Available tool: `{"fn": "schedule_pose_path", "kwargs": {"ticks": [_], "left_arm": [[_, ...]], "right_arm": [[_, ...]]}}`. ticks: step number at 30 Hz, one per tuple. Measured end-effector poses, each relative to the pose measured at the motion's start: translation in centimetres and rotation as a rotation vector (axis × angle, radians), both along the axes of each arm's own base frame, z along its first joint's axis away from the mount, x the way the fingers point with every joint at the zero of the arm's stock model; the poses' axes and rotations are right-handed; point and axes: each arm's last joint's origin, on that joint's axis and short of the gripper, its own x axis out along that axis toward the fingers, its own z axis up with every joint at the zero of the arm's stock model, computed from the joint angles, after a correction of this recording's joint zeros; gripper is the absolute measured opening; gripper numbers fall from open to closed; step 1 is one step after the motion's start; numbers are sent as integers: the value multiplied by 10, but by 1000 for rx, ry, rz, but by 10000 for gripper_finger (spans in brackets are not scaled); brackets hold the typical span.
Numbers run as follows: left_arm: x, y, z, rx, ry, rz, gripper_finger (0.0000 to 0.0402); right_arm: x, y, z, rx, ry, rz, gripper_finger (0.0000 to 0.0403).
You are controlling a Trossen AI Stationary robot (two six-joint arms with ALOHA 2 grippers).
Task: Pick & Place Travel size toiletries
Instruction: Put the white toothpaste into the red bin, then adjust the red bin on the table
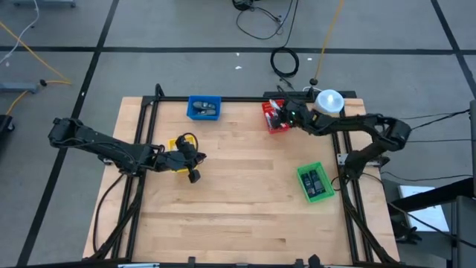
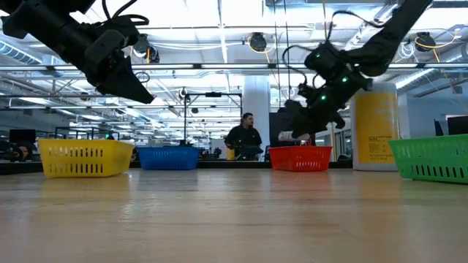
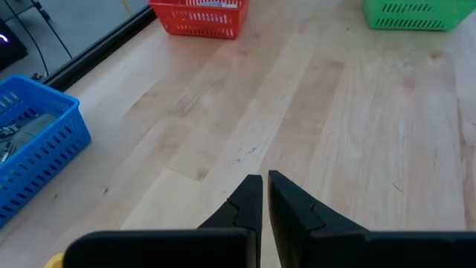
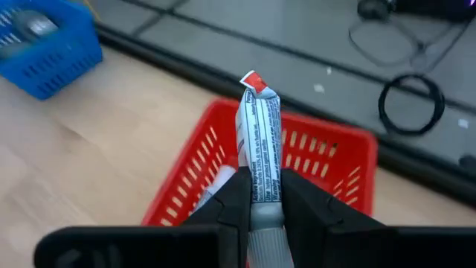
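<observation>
Right gripper [image 4: 259, 195], jaws pinching a white tube [image 4: 259, 152] above the red bin [image 4: 327, 167]; risk: tube slips or lands outside on release; left gripper [image 3: 262, 195], jaws pressed together, idle over bench [image 3: 297, 112].

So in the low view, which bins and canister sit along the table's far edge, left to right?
Yellow bin → blue bin → red bin → yellow canister → green bin, cut off by the picture's right edge.
</observation>
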Motion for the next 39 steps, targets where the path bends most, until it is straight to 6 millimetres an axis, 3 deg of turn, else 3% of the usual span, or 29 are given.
{"fn": "schedule_pose_path", "kwargs": {"ticks": [8, 15, 24, 30, 36, 39], "left_arm": [[0, 0, 0, -1, 1, 1, 26], [0, 0, 0, -3, 2, 2, 26], [0, 0, 0, -5, 2, 3, 26], [0, 0, 0, -5, 3, 3, 26], [0, 0, 0, -8, 1, 5, 26], [0, 0, 0, -9, 1, 4, 26]], "right_arm": [[20, -21, -22, 157, 67, -23, 50], [24, -22, -26, 192, 69, 11, 54], [20, -16, -9, 204, 55, 88, 142], [19, 5, 17, 219, 16, 244, 186], [11, 39, 23, 328, 148, 304, 175], [16, 56, 20, 323, 211, 386, 161]]}}
